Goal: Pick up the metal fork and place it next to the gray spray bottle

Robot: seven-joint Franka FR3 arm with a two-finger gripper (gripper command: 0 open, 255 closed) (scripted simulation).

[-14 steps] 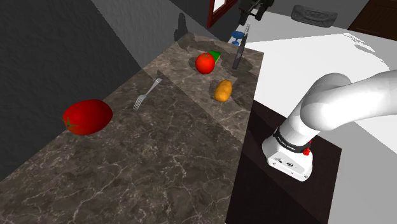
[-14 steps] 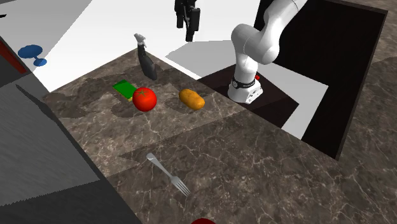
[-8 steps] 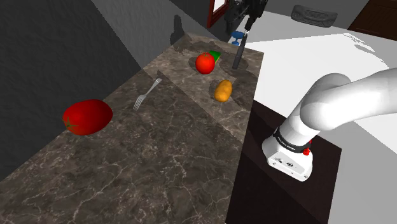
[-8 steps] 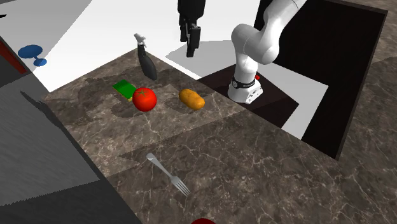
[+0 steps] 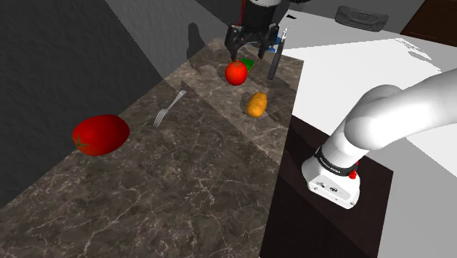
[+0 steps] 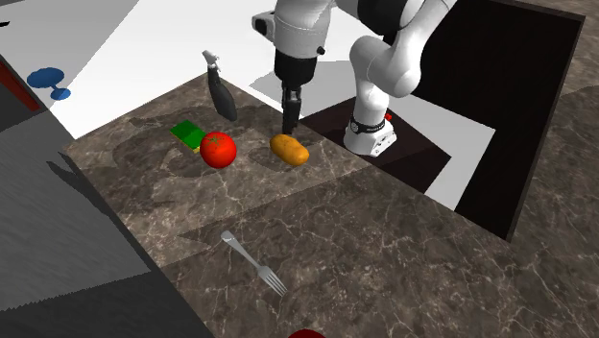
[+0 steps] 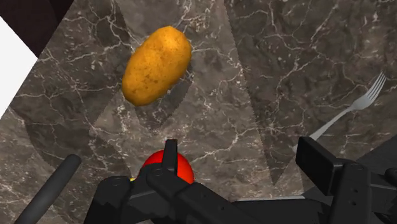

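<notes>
My gripper (image 7: 240,156) hangs with jaws spread, empty. The fork (image 5: 169,108) looks thin, stiff and slippery, lying flat on the counter (image 5: 183,190). I'd pinch it across the mid-handle.

Dim overall; the dark marble desk (image 5: 183,198) carries soft, overlapping bands of shadow; the white floor (image 5: 366,66) beyond it is starkly bright; the arm's shadow falls on the grey wall (image 5: 192,37); edges crisp, no blur.

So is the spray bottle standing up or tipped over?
Standing up. The spray bottle stands on its base on the counter, nozzle at the top.
</notes>
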